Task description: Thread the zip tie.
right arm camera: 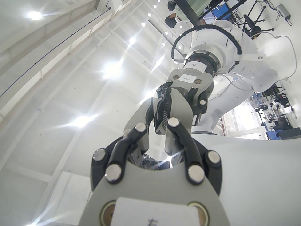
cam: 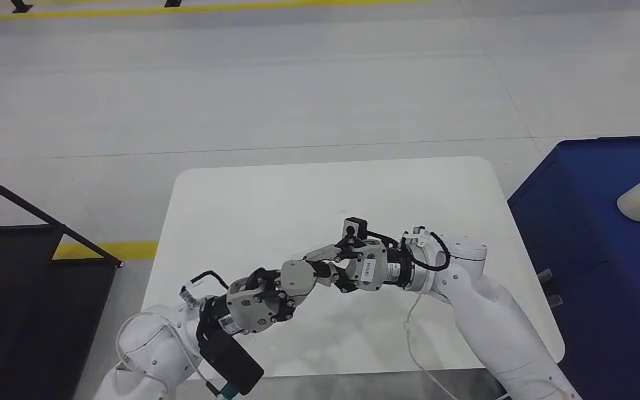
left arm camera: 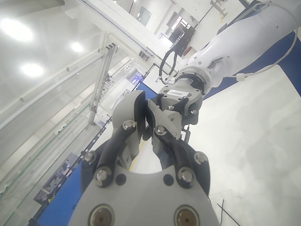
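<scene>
Threading seemed in hand above the desk: the right fingers gripped the zip tie, and the left fingers were closed just beside. Next, its tail likely needed fine alignment with the head.

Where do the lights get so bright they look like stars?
In the right wrist view, the ceiling lights flare into starry streaks; in the left wrist view, the lamps glow as soft round blobs and the roof beam looks bent by the lens; in the top view, the table is lit evenly, without glare.
</scene>
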`<action>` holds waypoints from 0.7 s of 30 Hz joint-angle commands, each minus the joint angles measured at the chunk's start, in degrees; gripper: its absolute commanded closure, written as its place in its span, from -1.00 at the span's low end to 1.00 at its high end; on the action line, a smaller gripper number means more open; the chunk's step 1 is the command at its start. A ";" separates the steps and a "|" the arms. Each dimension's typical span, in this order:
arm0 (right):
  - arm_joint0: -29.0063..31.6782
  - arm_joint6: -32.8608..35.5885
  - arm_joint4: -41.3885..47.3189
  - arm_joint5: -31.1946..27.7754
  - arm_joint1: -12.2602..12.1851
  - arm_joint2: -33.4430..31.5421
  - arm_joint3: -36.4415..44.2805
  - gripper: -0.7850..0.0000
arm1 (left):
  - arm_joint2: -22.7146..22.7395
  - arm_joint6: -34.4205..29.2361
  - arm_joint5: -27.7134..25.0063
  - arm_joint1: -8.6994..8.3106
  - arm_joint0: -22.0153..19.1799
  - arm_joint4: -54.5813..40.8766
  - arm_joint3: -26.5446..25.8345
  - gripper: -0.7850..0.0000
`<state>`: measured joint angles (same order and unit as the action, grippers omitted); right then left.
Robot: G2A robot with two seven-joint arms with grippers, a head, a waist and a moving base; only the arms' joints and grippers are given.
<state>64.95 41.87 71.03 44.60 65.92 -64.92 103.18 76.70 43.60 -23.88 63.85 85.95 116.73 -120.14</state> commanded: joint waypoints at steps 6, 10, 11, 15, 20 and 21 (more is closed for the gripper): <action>0.24 0.24 -0.10 -0.11 -0.16 0.01 0.65 1.00 | -0.31 0.12 -0.08 -0.32 0.36 0.02 -0.25 1.00; 0.52 0.49 -0.24 -0.14 -0.29 -0.04 1.15 1.00 | -0.45 0.21 -0.26 -0.51 0.67 -0.02 -0.66 1.00; 0.55 0.54 -0.32 -0.20 -0.32 -0.06 1.23 1.00 | -0.43 0.22 -0.27 -0.56 0.73 -0.07 -0.74 1.00; 0.54 0.82 -1.49 -1.55 -0.43 -0.15 1.65 1.00 | -0.24 0.51 0.36 -0.71 1.01 -0.79 -1.19 -1.00; 0.09 2.29 -5.86 -6.85 -0.80 -1.95 0.31 1.00 | 2.28 2.45 1.68 -1.04 2.26 -3.14 -2.00 -1.00; -0.02 2.69 -6.11 -7.22 -0.89 -2.50 0.05 1.00 | 2.91 2.86 1.80 -1.11 2.53 -3.57 -2.00 -1.00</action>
<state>65.09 44.01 65.27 37.85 65.16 -66.68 103.67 78.66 45.89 -22.27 62.84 88.09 113.79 -122.15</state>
